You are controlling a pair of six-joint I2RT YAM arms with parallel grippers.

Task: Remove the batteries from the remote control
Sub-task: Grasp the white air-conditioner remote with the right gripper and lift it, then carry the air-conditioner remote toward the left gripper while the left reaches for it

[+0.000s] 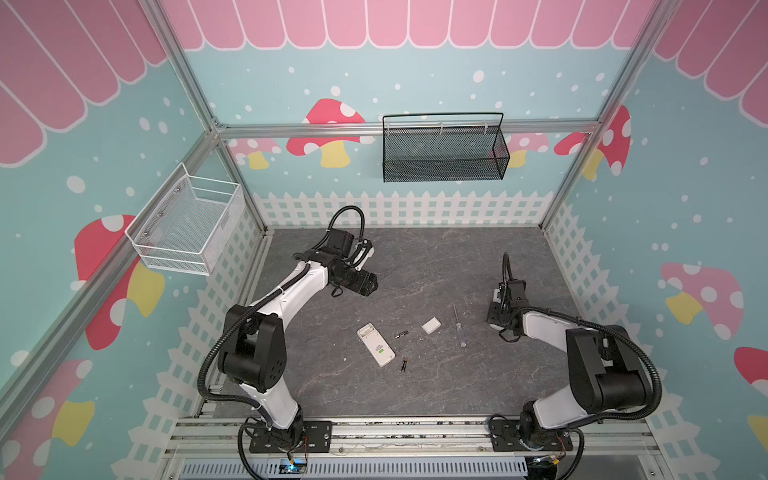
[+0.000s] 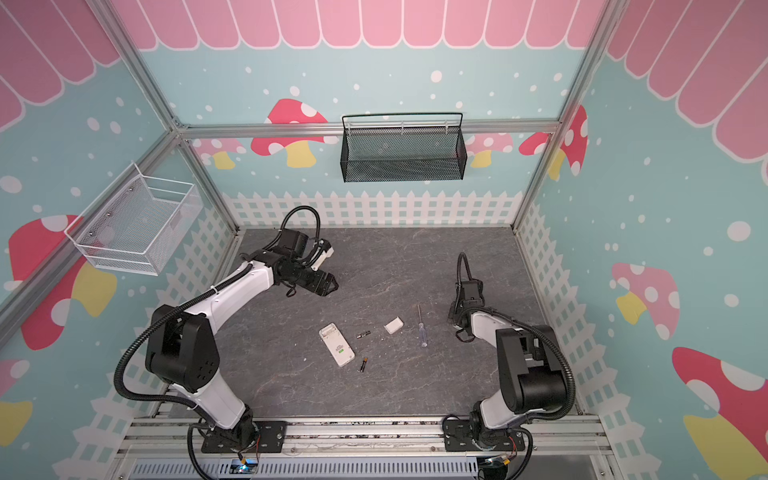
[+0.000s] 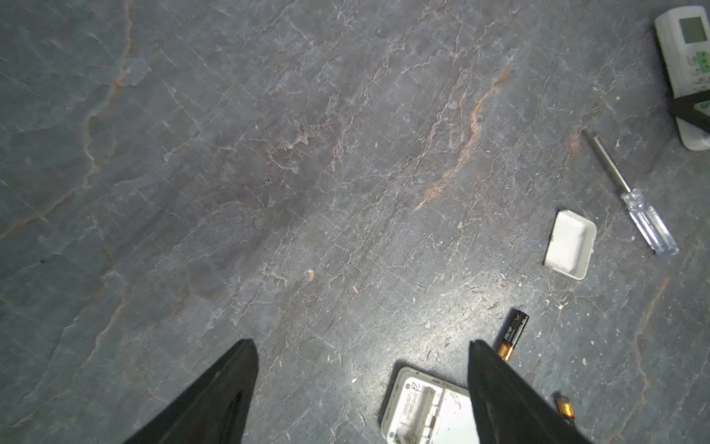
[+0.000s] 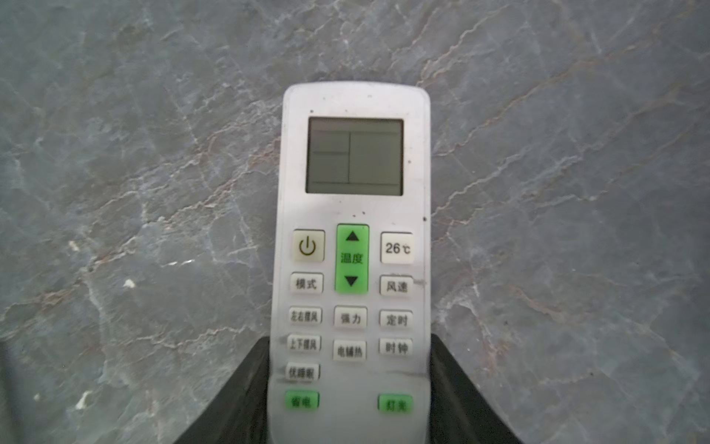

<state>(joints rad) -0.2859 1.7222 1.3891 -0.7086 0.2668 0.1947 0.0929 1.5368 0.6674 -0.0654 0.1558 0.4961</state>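
While the opened remote [image 1: 375, 344] lies back-up on the table [image 1: 415, 257], you have one battery [image 1: 401, 334] loose just off the middle of its long side and the other battery [image 1: 403, 364] just beside its end opposite the compartment. Past them from that remote lie a white cover [image 1: 431, 325], then a screwdriver [image 1: 459, 326]. Your left gripper [image 3: 361, 346] hangs wide open and empty off that remote's compartment end, apart from both batteries. Your right gripper [image 4: 349, 340] straddles a second remote [image 4: 353, 211], fingers against its long sides; whether it grips firmly, you cannot tell.
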